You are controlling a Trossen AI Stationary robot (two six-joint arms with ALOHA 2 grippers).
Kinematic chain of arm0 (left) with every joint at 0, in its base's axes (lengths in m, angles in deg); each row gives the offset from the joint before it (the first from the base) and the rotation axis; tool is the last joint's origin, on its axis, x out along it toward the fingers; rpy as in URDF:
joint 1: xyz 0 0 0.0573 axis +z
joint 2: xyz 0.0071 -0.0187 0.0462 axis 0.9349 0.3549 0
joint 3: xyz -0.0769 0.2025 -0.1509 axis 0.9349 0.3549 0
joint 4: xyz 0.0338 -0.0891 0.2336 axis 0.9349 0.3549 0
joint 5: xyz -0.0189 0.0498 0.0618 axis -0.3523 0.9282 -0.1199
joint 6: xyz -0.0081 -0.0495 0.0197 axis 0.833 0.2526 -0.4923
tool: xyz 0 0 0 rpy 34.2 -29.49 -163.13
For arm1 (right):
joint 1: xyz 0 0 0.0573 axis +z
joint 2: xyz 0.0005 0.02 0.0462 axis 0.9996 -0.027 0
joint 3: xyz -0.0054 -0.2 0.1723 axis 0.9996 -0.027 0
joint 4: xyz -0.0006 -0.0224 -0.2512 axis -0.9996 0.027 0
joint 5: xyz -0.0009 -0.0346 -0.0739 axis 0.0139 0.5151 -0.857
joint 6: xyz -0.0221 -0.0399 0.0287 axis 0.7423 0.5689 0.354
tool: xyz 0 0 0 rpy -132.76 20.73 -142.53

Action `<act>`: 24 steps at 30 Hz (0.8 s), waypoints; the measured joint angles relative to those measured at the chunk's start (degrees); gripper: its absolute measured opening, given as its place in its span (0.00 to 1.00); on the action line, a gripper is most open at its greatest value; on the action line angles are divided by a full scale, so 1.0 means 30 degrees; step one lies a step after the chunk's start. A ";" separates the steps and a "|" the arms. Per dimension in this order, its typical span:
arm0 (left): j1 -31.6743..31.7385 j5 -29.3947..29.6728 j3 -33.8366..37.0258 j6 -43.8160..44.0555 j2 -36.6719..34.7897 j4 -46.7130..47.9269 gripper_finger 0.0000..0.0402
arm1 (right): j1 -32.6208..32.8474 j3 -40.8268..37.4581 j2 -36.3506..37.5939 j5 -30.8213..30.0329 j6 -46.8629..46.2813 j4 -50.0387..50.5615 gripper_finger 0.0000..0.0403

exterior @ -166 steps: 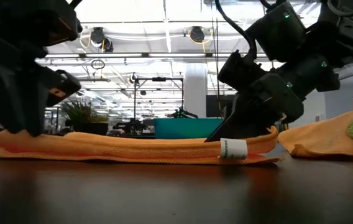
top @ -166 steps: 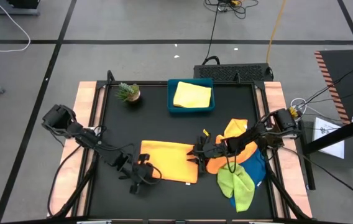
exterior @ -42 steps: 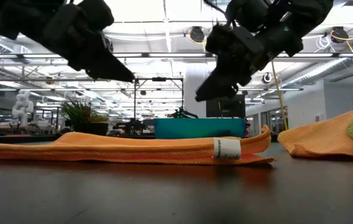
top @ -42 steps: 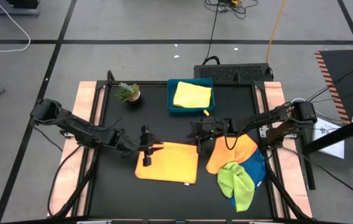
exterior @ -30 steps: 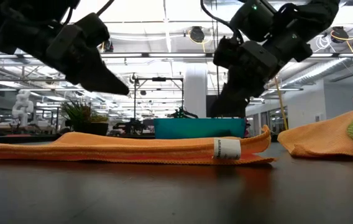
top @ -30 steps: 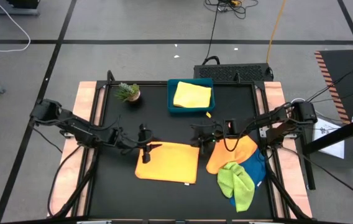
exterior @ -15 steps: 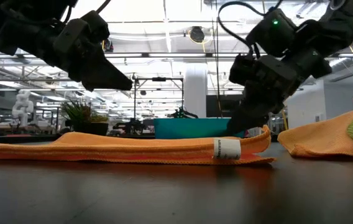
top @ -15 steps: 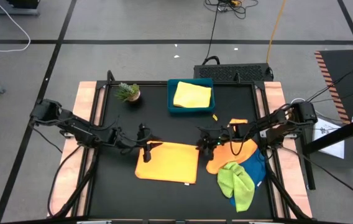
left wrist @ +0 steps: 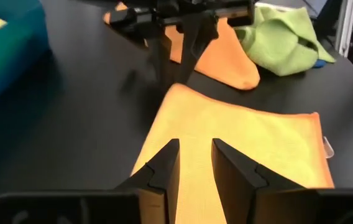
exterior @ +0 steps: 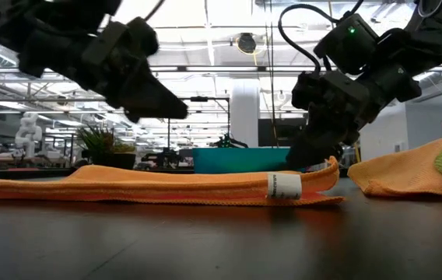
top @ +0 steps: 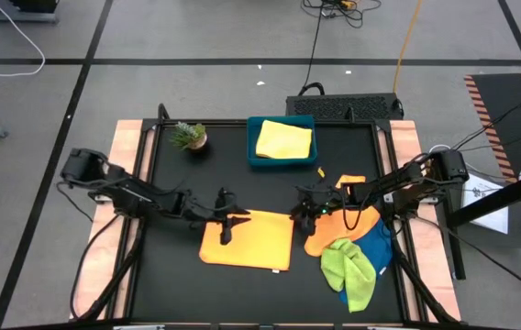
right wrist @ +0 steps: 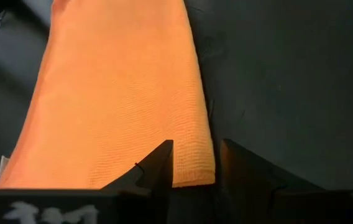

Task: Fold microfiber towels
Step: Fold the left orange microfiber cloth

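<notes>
A folded orange microfiber towel [top: 247,240] lies flat on the black table, with a white label [exterior: 283,185] at its near side. My left gripper [top: 227,229] hovers open with a narrow gap above the towel's far left part [left wrist: 238,149]. It slants down and stays clear of the cloth. My right gripper [top: 303,216] is open low at the towel's far right corner. The towel's far edge [right wrist: 195,177] runs between its two fingers. A yellow towel [top: 283,139] lies in the blue tray [top: 253,156]. My right gripper slants down from the table's right side, with one finger [right wrist: 158,165] over the orange towel and the other [right wrist: 238,165] over bare table. I cannot tell whether they touch the cloth. The towel lies flat on the table.
At the right, a pile of an orange towel [top: 343,225], a lime green towel [top: 348,266] and a blue towel [top: 382,247] lies close to my right arm. A small potted plant [top: 188,136] stands at the far left. Bare black table lies to the left of the folded towel.
My left gripper has gone toward the table's right edge and slightly down, and now stands over the towel's far left part. My right gripper has sunk toward the towel's far right corner and rolled a little. The towel has stayed where it was.
</notes>
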 joint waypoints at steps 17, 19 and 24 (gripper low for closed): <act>0.1330 -0.3297 -0.4483 -0.1149 0.4897 0.0931 0.44 | 0.1027 0.0007 -0.0007 -0.0299 -0.0681 -0.0053 0.32; 0.1330 -0.3297 -0.4725 -0.1456 0.4897 0.1277 0.51 | 0.1037 0.0007 -0.0007 -0.0582 -0.0688 0.0057 0.32; 0.1330 -0.3290 -0.5046 -0.1507 0.4897 0.1415 0.59 | 0.1056 0.0015 -0.0007 -0.1416 -0.0652 0.0130 0.32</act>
